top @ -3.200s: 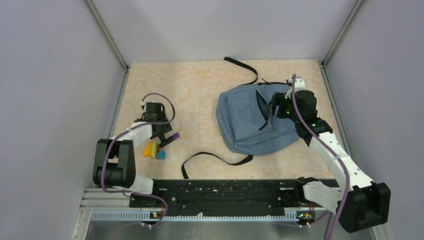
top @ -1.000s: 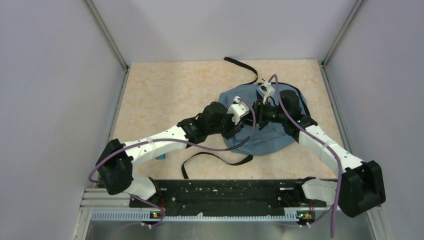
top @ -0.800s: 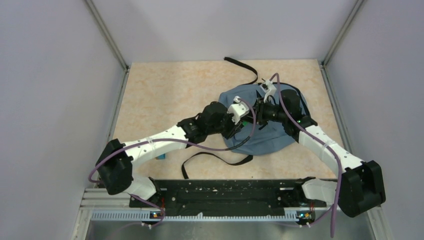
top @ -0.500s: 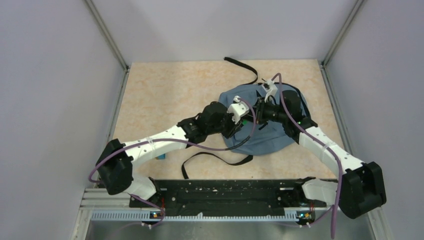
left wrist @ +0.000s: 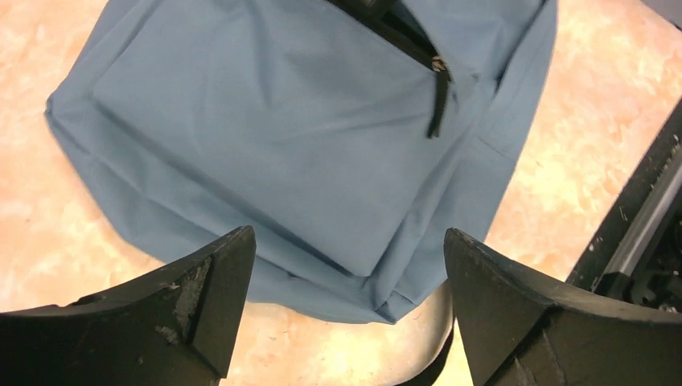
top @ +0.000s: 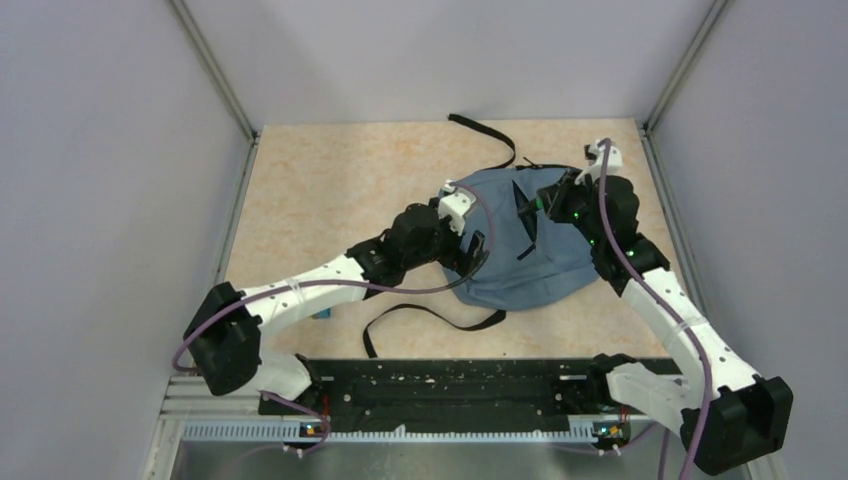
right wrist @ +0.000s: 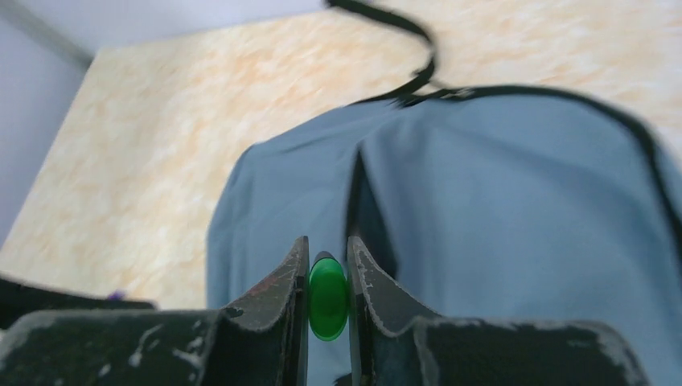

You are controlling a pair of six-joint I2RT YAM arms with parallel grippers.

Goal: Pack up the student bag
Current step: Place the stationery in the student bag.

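Top external, mid-frame: left gripper (top: 470,250) spread wide at left edge of student bag (top: 510,270), flat on table (top: 330,180) right of centre. Right wrist, lower centre: right gripper (right wrist: 328,265) pinching green-ended black marker over bag's dark slit.

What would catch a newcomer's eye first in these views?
The blue-grey student bag lies flat on the table's right half, black straps trailing. The right gripper pinches a green-ended black marker over the bag, beside its dark slit; the left gripper hangs wide open over the bag's left edge.
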